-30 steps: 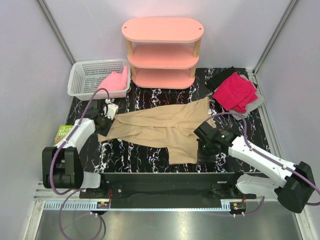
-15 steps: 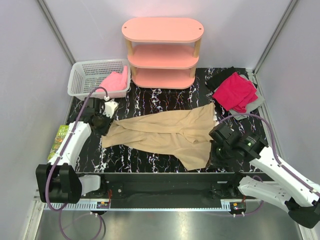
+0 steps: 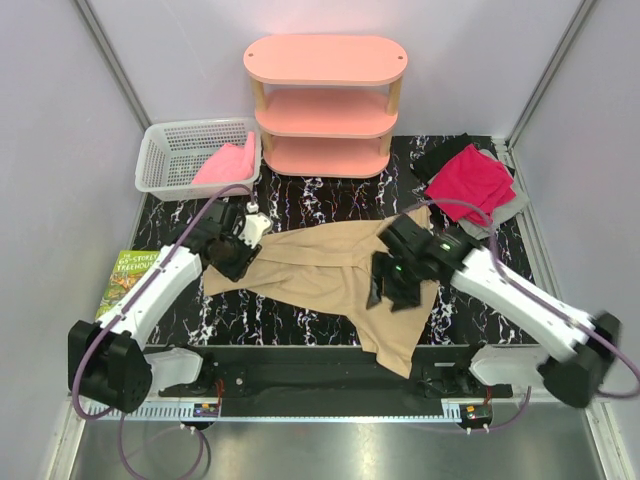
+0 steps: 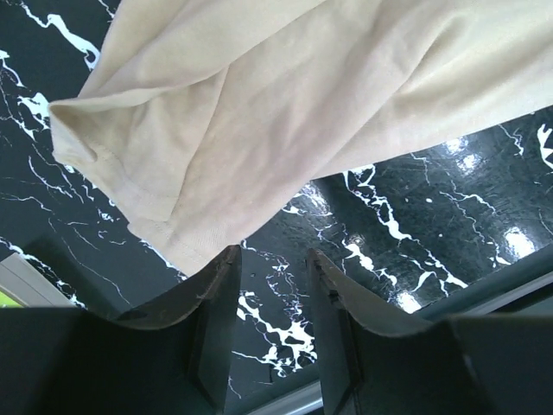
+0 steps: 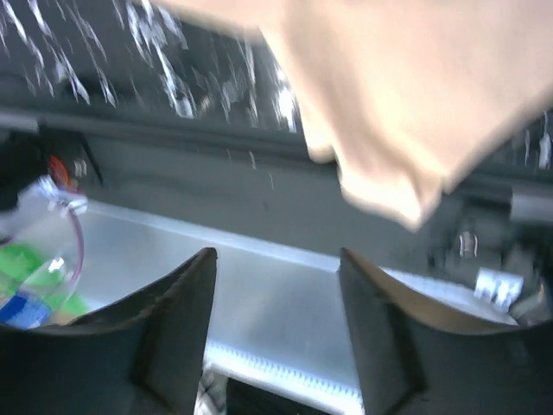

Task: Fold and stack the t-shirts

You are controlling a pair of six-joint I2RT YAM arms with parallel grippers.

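One green book [image 3: 128, 278] reads "Treehouse", left of tan t-shirt [image 3: 310, 265].

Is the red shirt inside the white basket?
No, the red shirt lies at the far right corner of the table, while the basket at the far left holds a pink shirt.

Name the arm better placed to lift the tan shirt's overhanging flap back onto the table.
Right. The right gripper hangs open over the tan t-shirt, right beside the flap drooping off the table near edge. The left gripper is open at the shirt's opposite end, far from that flap.
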